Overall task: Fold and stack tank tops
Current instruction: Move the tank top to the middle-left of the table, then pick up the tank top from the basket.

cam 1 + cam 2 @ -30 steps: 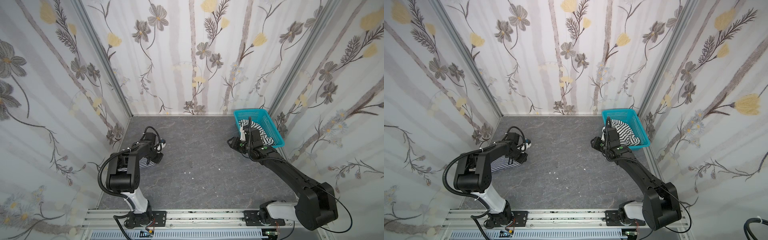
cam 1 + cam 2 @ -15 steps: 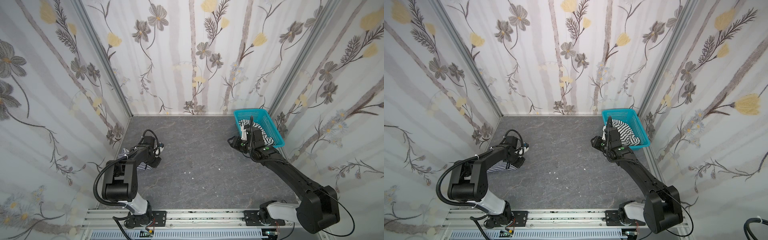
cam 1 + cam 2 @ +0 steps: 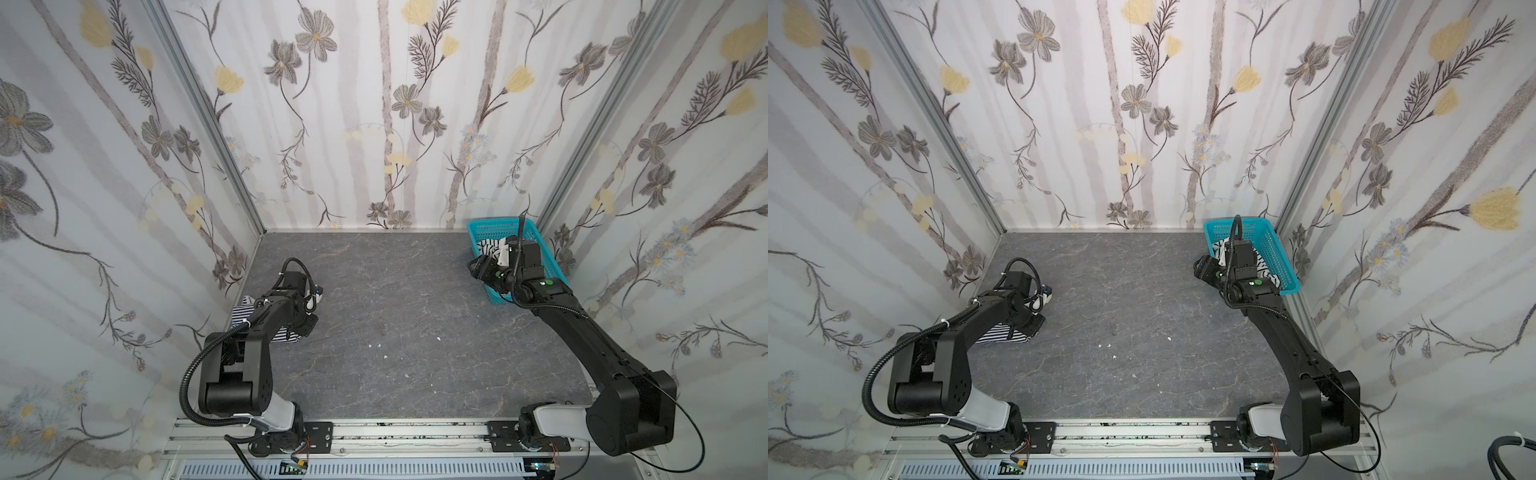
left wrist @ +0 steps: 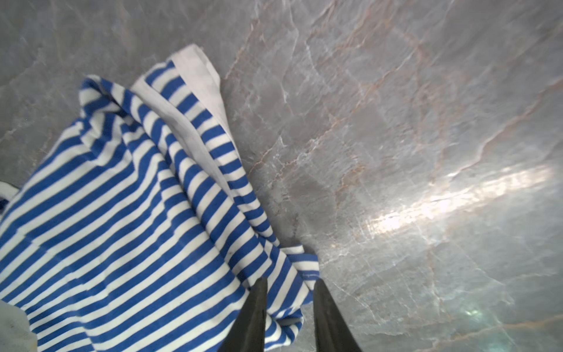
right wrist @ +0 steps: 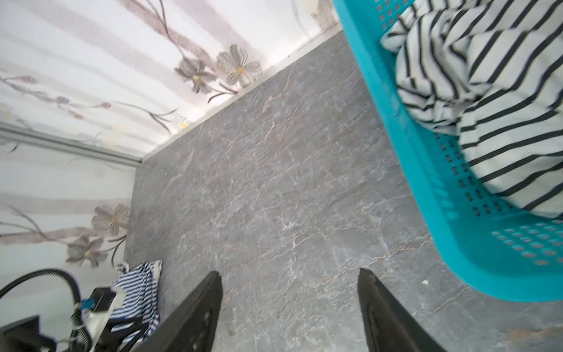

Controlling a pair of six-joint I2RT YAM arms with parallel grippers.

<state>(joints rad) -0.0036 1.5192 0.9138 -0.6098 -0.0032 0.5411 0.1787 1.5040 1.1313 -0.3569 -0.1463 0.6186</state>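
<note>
In both top views two black jointed arms rise from a metal rail [image 3: 374, 432] at the near edge. The left arm [image 3: 266, 320] is bent low over the left side of the table [image 3: 415, 332], a flat grey slab veined like marble; the right arm [image 3: 582, 328] stretches long toward the far right corner. Under the left arm's end lies the fine-striped tank top [image 3: 1000, 336], soft and rumpled, close to the table's left edge and mostly hidden by the arm. In the far right corner sits one teal plastic basket [image 3: 494, 227], rectangular, its walls pierced with small holes. Inside it the wide-striped tank top [image 3: 1266, 266] lies bunched, white with thin dark lines; the right arm's wrist hangs over the basket's near-left rim. Two tops, one basket, two arms; a few white specks [image 3: 378, 345] dot the middle of the table.

From the left wrist, the left gripper [image 4: 290, 282] shows two slim black fingers [image 4: 256, 314] standing close together, a corner of the fine-striped tank top beneath them. The cloth is blue and white with a plain white band along one edge; it lies in loose folds on the glossy stone.

From the right wrist, the right gripper [image 5: 289, 272] has its two black fingers spread wide; only bare table lies between them and nothing is held. The basket is just beside it, apart from the fingers; the wide-striped tank top is heaped inside in soft creases. Across the table the fine-striped tank top shows small beneath the left arm.
</note>
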